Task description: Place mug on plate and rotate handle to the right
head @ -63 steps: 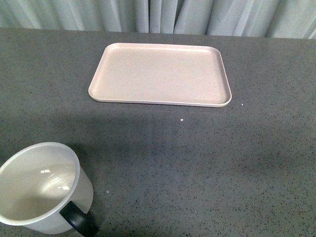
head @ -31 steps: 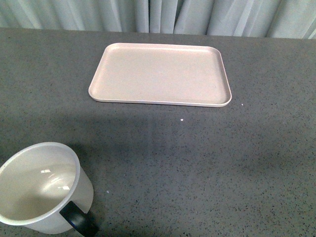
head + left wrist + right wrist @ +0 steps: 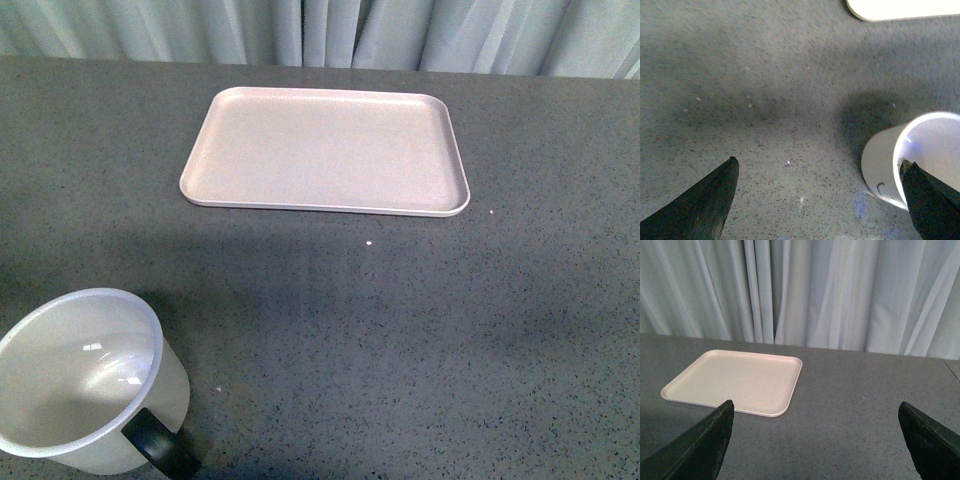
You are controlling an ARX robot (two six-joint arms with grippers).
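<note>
Left claw (image 3: 821, 202) is spread wide above the grey table (image 3: 765, 75). The white mug (image 3: 885, 162) stands upright just beside one fingertip, ungripped. The right claw (image 3: 815, 450) is spread too, with the pink plate (image 3: 735, 382) lying ahead of it.

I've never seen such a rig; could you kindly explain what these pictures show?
This is a two-armed robot at a grey table. The front view looks out from its body; neither arm shows there. A white mug with a black handle stands near the robot, apart from the bare pink plate farther back. The other two pictures come from wrist cameras: the dark wedges are the left gripper and right gripper, both open, holding nothing.
</note>
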